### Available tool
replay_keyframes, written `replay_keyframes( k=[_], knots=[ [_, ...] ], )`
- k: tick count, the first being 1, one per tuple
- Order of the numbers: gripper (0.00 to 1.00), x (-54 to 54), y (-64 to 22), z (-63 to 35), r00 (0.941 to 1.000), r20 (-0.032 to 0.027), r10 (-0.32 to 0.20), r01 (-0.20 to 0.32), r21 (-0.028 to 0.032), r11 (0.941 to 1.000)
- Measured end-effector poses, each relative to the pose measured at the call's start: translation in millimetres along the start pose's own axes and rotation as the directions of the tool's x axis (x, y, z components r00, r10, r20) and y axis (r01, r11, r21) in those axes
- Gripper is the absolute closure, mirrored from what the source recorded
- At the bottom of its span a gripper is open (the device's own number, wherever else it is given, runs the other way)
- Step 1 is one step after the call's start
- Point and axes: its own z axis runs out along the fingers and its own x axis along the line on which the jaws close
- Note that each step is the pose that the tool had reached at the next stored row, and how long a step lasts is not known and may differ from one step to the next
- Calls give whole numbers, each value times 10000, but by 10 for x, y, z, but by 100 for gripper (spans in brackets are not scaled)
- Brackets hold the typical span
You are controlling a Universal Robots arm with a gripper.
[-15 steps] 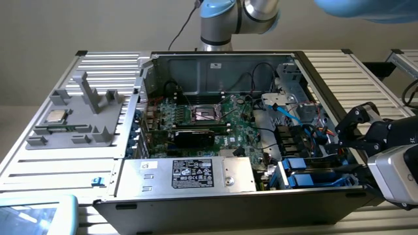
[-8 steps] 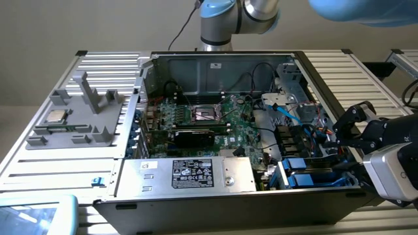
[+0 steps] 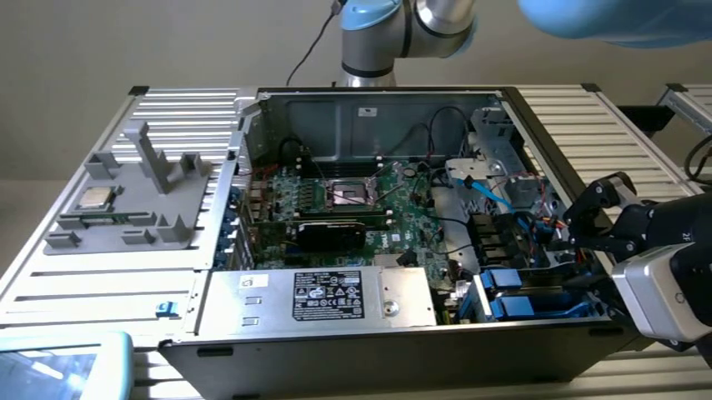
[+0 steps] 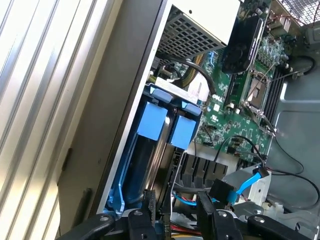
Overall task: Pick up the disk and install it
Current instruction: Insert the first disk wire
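Hovering the gripper point(image 4: 176, 202), fingers point(image 4: 150, 215) parted and empty, close by the blue-framed silver-grey metal disk point(image 4: 151, 122) standing slotted in a corner of the open black computer case point(image 3: 389, 354), seemingly at the install step, with seating calling for a straight, gentle push.

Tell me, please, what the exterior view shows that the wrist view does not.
Exterior view: a grey fixture holding a chip, the arm behind the case, the black label on the silver box. Wrist view: that box's mesh side. Both: the open end effector, the motherboard, two blue carriers, a blue cable.
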Motion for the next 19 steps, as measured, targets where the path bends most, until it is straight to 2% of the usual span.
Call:
replay_keyframes(
  k=[8, 9, 11, 12, 15, 19],
  knots=[
    [55, -9, 1, 4, 10000, 15, -18, 18, -5, 10000],
    [56, -8, 0, 4, 10000, 21, -21, 21, -6, 10000],
    [70, -4, -11, 4, 10000, 43, -15, 16, -25, 10000],
    [70, -3, -19, 3, 10000, 54, -4, 5, -46, 10000],
    [82, 0, -27, 2, 10000, 78, 15, -15, -92, 10000],
    [84, -6, -29, -2, 10000, 74, 21, -20, -109, 9999]
  ],
)
